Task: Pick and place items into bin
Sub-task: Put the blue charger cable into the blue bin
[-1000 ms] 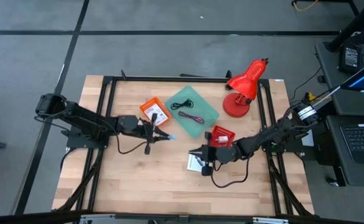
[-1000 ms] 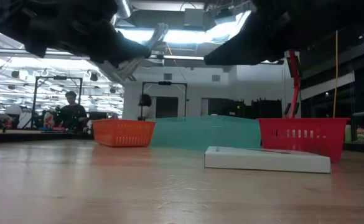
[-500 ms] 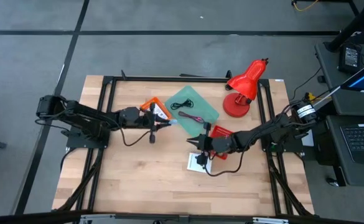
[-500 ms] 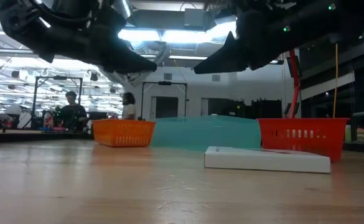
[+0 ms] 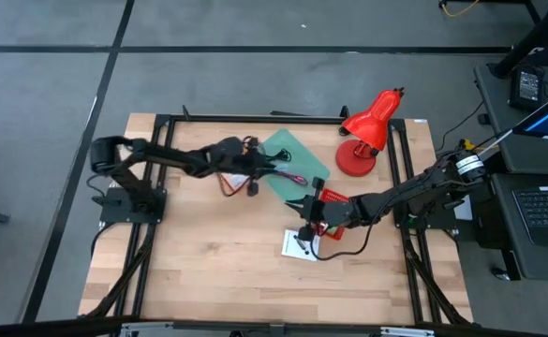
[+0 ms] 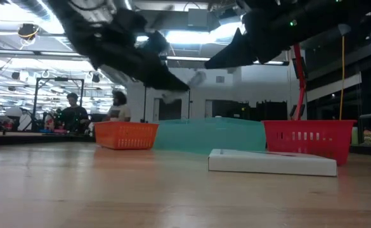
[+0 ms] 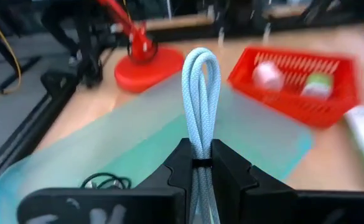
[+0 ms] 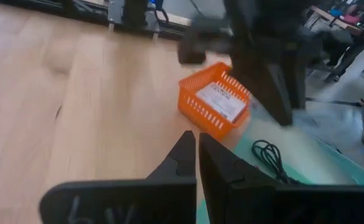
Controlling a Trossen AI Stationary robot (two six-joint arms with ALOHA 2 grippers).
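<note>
My left gripper (image 5: 258, 171) is above the teal bin (image 5: 306, 161) and is shut on a folded pale blue-white cord (image 7: 200, 87). A black coiled cable (image 7: 104, 182) and a maroon cable (image 5: 292, 178) lie in the teal bin. My right gripper (image 5: 301, 208) is shut and empty. It hovers between the teal bin and a white packet (image 5: 299, 245) that lies flat on the table. An orange basket (image 8: 216, 102) holds a white printed card. My left gripper pinches the folded cord between its two fingers, below the bend (image 7: 200, 146). Two strands lie side by side in the hold. The looped end (image 7: 200, 59) sticks out past the fingertips, clear of the bin. The cord's other end is hidden behind the fingers.
A red basket (image 5: 333, 200) with small items stands right of the teal bin, under my right arm. A red desk lamp (image 5: 367, 131) stands at the far right. A black frame edges the table. People show in the room beyond in the low view.
My left gripper has carried the cord toward the table's far and right edges, from beside the orange basket to above the teal bin. My right gripper has moved a little toward the far edge, away from the white packet.
</note>
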